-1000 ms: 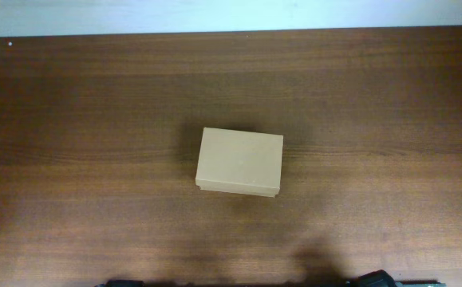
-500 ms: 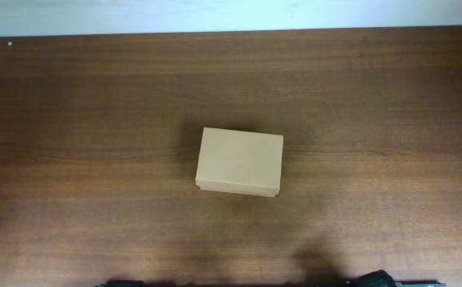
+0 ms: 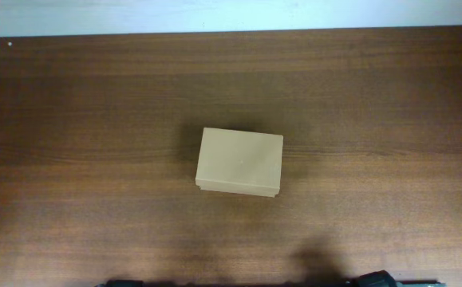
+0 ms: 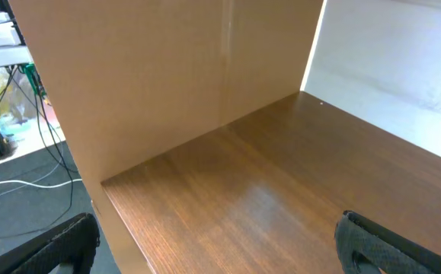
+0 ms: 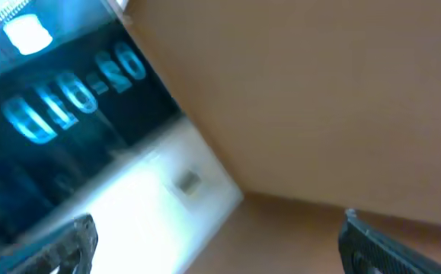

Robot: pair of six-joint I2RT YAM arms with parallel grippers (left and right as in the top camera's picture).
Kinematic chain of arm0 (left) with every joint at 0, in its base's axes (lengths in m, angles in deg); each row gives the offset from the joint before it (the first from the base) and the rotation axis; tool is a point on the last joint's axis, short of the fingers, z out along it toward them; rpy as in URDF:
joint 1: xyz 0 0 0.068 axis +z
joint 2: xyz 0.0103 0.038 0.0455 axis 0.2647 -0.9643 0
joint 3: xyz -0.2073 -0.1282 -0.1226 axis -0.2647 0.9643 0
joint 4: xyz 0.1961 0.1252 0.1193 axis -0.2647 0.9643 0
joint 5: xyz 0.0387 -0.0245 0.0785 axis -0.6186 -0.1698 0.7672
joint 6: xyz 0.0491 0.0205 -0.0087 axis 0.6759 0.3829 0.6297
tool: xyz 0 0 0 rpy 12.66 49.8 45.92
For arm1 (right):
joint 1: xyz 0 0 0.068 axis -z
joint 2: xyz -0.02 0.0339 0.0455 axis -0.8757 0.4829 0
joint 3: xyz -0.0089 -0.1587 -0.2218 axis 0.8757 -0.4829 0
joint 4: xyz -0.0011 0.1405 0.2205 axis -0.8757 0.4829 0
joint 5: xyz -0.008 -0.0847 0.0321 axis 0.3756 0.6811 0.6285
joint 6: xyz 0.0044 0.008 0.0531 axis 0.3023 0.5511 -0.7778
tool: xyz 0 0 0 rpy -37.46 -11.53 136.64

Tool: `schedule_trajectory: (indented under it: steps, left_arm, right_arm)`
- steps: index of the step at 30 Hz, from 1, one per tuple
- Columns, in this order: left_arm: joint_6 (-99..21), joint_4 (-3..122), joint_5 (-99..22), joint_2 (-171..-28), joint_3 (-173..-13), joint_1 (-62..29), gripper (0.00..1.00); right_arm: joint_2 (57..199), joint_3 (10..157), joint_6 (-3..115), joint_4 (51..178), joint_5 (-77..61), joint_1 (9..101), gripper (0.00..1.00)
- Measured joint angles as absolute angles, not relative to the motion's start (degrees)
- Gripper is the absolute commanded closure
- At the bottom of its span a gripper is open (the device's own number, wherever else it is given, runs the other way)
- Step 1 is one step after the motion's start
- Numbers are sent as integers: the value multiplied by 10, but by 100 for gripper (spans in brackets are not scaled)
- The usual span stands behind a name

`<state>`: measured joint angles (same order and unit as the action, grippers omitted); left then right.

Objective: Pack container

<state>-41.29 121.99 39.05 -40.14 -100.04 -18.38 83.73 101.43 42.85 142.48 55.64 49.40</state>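
Note:
The container, a plain light-brown cardboard box with its lid shut, lies flat in the middle of the dark wooden table in the overhead view. Neither wrist view shows it. My left gripper is open, its two dark fingers wide apart over bare wood near a table corner, with nothing between them. My right gripper is open as well; its view is blurred and holds nothing between the fingers. Both arms sit at the table's near edge, well short of the box.
A tall tan panel stands along the table's side in the left wrist view, with cables and floor beyond it. A white strip runs behind the table's far edge. A dark bit of the right arm pokes in at the near edge.

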Motion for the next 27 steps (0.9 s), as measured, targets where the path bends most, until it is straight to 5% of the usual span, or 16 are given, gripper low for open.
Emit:
schedule_trajectory:
  steps: [11, 27]
  left_arm:
    - [-415, 1220, 391, -401, -1000, -184, 1]
    - [-415, 1219, 392, -401, -1000, -184, 0]
  right_arm:
    - [638, 635, 426, 965, 313, 591, 1]
    - [591, 260, 426, 782, 176, 633, 1]
